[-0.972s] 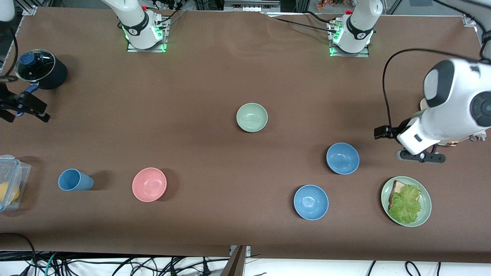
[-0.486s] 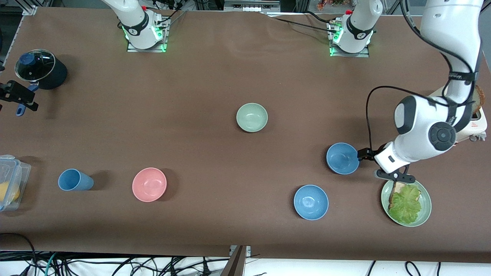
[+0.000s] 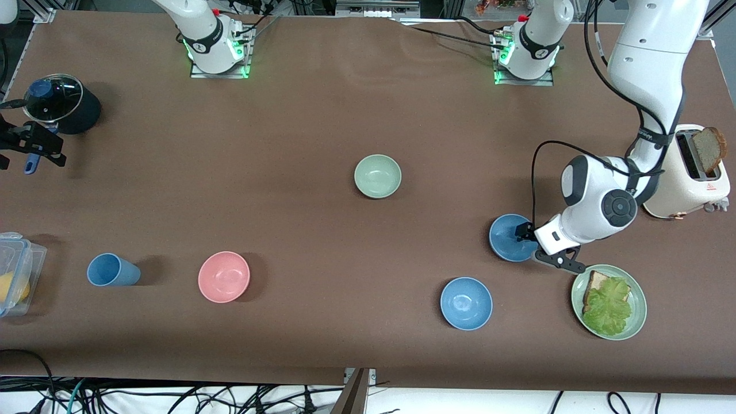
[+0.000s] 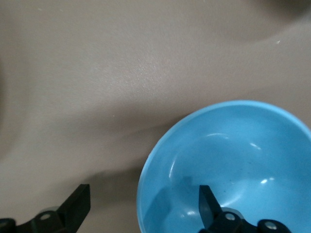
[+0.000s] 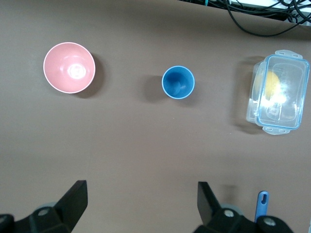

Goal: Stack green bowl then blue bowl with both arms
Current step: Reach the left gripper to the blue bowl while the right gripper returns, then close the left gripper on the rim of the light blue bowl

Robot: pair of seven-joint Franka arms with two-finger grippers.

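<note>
Now left tool [image 3: 532, 246] straddles a blue bowl's [image 3: 509, 237] rim, unlabeled.

On the brown tabletop [image 3: 322, 103], the left pincer [image 3: 532, 244] sits low at the rim of a blue bowl [image 3: 509, 236], near the plate of bread and lettuce [image 3: 637, 299]. The green bowl [image 3: 377, 176] stands alone mid-table, farther from the camera than a second blue bowl [image 3: 466, 303]. The right pincer [image 3: 26, 146] hangs beside the lidded black pot [image 3: 60, 103].

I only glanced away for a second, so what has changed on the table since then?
The left gripper has come down from beside the toaster to the blue bowl nearest the plate; its open jaws now straddle the bowl's rim, not yet gripping. The right gripper shifted slightly beside the pot. The green bowl and other dishes stayed put.
</note>
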